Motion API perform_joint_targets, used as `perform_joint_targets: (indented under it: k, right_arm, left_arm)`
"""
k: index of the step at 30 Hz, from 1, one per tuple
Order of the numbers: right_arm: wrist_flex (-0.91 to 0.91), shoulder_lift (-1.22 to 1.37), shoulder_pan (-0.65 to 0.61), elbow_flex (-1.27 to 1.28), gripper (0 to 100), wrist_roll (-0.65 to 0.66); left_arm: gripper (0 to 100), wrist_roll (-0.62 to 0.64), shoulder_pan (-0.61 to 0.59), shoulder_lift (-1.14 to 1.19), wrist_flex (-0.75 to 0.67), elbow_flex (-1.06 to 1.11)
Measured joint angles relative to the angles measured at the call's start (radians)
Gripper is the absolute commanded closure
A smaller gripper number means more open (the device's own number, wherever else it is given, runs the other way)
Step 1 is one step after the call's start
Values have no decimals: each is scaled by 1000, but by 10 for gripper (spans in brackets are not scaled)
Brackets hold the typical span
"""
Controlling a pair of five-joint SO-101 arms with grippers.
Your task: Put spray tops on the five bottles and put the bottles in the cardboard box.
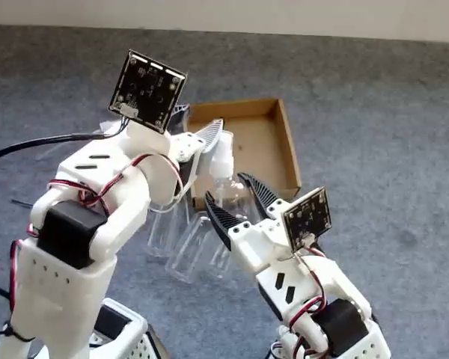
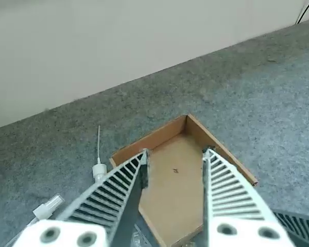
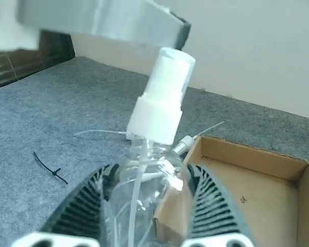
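1. Bottle (image 3: pixel 144 203), clear plastic, upright and clamped between the black fingers of the right pincer (image 3: pixel 152 174). It stands just at the near wall of the cardboard box (image 2: pixel 152 138); in the high view the box lies at 1 o'clock from it.
2. Spray top (image 3: pixel 162 98), white, seated on that bottle's neck with its dip tube hanging inside. Whether it is screwed fully home cannot be told.
3. Left pincer (image 2: pixel 176 153), white: fingers spread, holding nothing, poised just above the spray top and over the box.
4. Progress, as judged: one bottle of five is topped, and none lies on the part of the box floor that shows. Left to do: box this bottle, then top and box the others.
5. Bare bottles (image 1: pixel 168 235), at least two, lie without tops on the bench (image 1: pixel 374 112) at 7 o'clock from the held one.
6. Loose spray tops (image 2: pixel 98 171), two seen, on the bench beside the box's outer wall.
7. Cable tie (image 3: pixel 51 172), black, on the bench well apart from the box.
8. Obstructions — the left pincer hangs directly over the top, and the box's near wall stands between bottle and box floor; both probably need clearing.
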Motion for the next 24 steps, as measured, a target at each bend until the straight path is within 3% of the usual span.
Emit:
perform_joint_targets:
  k: [24]
  right_arm:
    - [0,-2,3,0,995,-2]
  left_arm:
    - [832,-11,-5,-210,5,164]
